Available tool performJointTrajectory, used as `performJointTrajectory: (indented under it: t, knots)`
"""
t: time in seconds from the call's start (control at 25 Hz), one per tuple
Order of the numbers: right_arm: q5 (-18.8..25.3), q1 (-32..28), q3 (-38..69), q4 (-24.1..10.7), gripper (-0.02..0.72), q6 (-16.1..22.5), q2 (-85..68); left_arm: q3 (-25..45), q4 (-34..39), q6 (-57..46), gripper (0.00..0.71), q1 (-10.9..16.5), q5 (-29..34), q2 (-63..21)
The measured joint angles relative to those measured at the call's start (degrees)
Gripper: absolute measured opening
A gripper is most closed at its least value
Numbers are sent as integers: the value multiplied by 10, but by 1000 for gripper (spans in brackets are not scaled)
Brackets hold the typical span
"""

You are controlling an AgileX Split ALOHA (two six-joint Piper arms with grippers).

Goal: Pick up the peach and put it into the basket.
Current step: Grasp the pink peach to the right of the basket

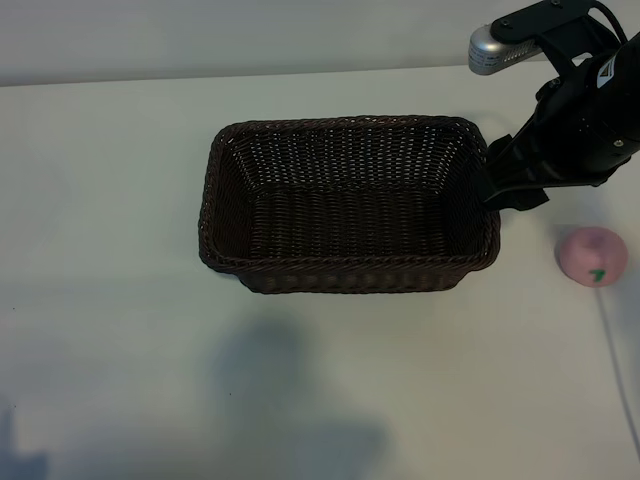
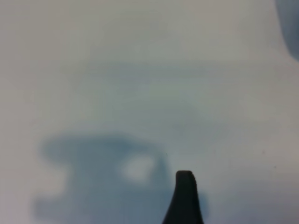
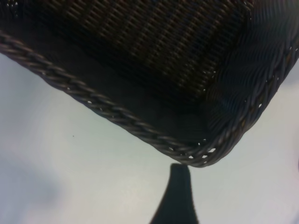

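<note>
1. The brown woven basket (image 1: 349, 205) is sitting in the middle of the white surface (image 1: 110, 200). Nothing is lying inside it.
2. The pink peach (image 1: 592, 257) is resting on the surface to the right of the basket, outside it and not touching it. A little green leaf mark is showing on its front.
3. The right arm (image 1: 575, 115) is hanging over the top right part of the surface, just beside the basket's right end.
4. The right claw (image 3: 176, 196) is hovering above a rounded corner of the basket, near the braided rim (image 3: 117, 116). Only one dark fingertip is showing in the right wrist view. The claw is spread wide, and it is not pinching anything.
5. The peach is lying near the right arm, a bit closer to the front edge, and nothing is touching it.
6. The left claw (image 2: 184, 198) is hanging over a bare part of the surface, and its shadow (image 2: 103, 177) is falling below it. One dark fingertip is showing. This claw is spread wide too, and it is holding nothing.
</note>
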Motion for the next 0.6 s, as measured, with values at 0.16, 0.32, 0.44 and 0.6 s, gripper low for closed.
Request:
performJointTrajectory:
  t: [0.16, 0.32, 0.44, 0.6]
  knots:
    - [2, 0, 0, -1, 594, -1, 0, 5, 0, -1, 594, 0, -5, 0]
    - [2, 0, 0, -1, 594, -1, 0, 11, 0, -1, 594, 0, -11, 0]
    - [2, 0, 0, -1, 594, -1, 0, 18, 1, -1, 594, 0, -25, 0]
    - [2, 0, 0, 0, 594, -1, 0, 27, 2, 5, 594, 0, -40, 0]
